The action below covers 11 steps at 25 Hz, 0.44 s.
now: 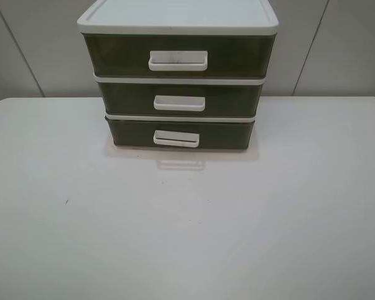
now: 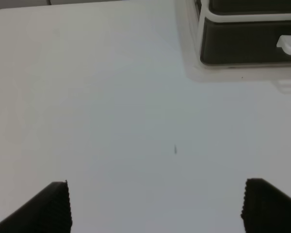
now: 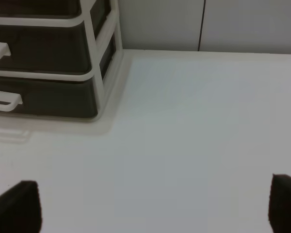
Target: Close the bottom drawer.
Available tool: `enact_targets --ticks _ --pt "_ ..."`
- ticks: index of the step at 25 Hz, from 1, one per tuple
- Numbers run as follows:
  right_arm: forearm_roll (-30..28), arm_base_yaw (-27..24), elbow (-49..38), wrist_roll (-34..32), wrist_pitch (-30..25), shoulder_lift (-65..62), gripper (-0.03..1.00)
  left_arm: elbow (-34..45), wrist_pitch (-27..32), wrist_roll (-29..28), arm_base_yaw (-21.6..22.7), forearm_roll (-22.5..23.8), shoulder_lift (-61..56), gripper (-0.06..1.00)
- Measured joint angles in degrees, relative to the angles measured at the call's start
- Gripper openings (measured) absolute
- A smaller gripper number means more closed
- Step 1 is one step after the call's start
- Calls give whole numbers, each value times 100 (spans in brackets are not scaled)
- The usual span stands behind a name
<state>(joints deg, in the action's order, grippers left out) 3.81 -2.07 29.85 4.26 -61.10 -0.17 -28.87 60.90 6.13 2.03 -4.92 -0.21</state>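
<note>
bottom drawer [image 1: 180, 134], dark olive translucent, white loop handle, lowest of three, front near flush

Left gripper [image 2: 155, 206] hung wide open above the white table [image 2: 111, 97], nothing between its black fingertips [image 2: 56, 206], a tiny dark speck [image 2: 175, 149] ahead, the bottom drawer [image 2: 242, 43] beyond that speck, white handle [image 2: 290, 44] showing.

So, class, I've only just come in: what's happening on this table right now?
Nothing is being handled yet. A three-drawer unit stands at the back of the white table. Its bottom drawer sits roughly level with the two above, so it looks shut or nearly shut. The left gripper and the right gripper are both open and empty over bare table, well short of the unit and touching nothing.
</note>
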Motion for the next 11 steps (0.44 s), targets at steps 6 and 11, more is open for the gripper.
enact_targets --ticks 6,11 --pt "0 -14 0 0 0 0 82 0 0 0 0 0 0 72" --pt "0 -14 0 0 0 0 82 0 0 0 0 0 0 72"
